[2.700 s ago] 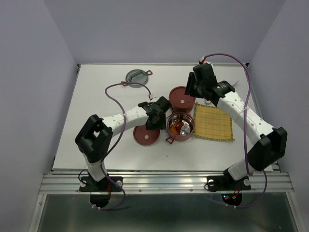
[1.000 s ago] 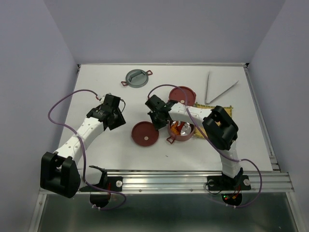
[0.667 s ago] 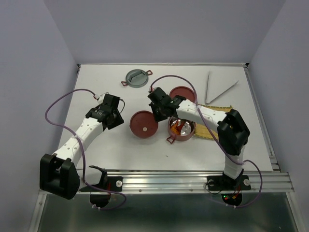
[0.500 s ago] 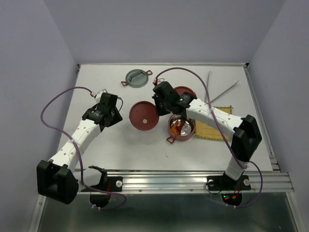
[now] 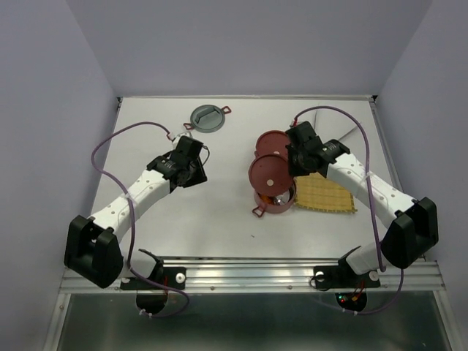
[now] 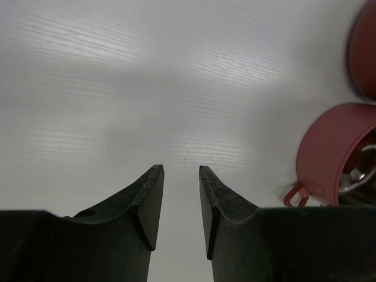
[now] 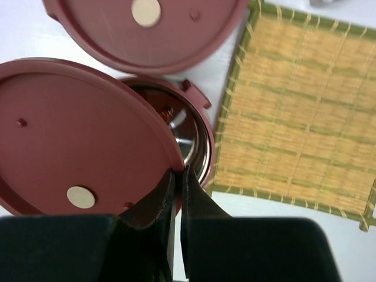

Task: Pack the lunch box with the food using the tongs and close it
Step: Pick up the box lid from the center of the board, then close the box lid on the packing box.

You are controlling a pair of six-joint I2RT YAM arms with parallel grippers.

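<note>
1. This looks like a robotics lab test cell: plain lavender walls [image 5: 51, 110] box in a white surface [image 5: 219, 219] on three sides.
2. A left arm [image 5: 135, 196] and a right arm [image 5: 362, 175], both white and black, stand on an aluminium rail [image 5: 248, 272] at its near edge.
3. Purple cables [image 5: 93, 155] loop loosely along both arms.

We've got the red lid [image 7: 88, 147] covering most of the lunch box bowl [image 7: 198, 138], so what lies inside is mostly hidden. The second red disc [image 7: 147, 29] runs off the top edge and the woven mat [image 7: 294, 111] off the right. In the left wrist view, the bowl is cut by the right edge.
</note>
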